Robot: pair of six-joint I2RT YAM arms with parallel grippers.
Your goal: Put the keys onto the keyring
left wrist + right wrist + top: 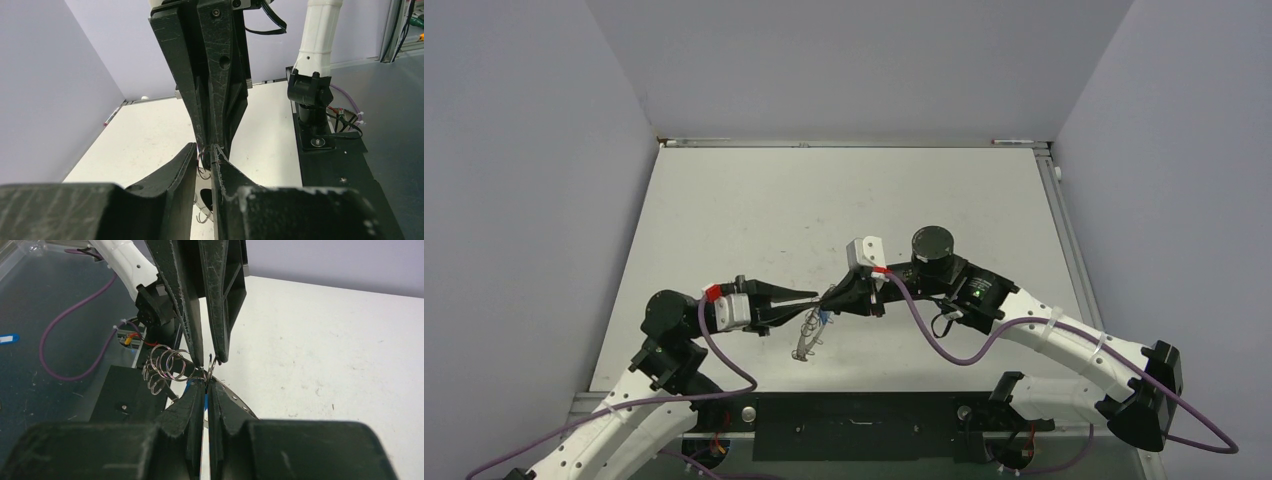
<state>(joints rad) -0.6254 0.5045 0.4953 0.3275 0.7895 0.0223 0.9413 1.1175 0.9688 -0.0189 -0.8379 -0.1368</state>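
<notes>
Matte tabletop (774, 200); wiry, perhaps steel keyring (808, 338)

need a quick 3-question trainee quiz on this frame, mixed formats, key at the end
1. True or false: the keyring lies flat on the table.
2. Which colour shows pinched between the fingers of the right claw? A red, B blue, C green.
3. Fill in: the left claw and the right claw meet ____ over the table.
Key: 1 false, it hangs lifted at the claw tips. 2 B, the blue key. 3 tip to tip.
</notes>
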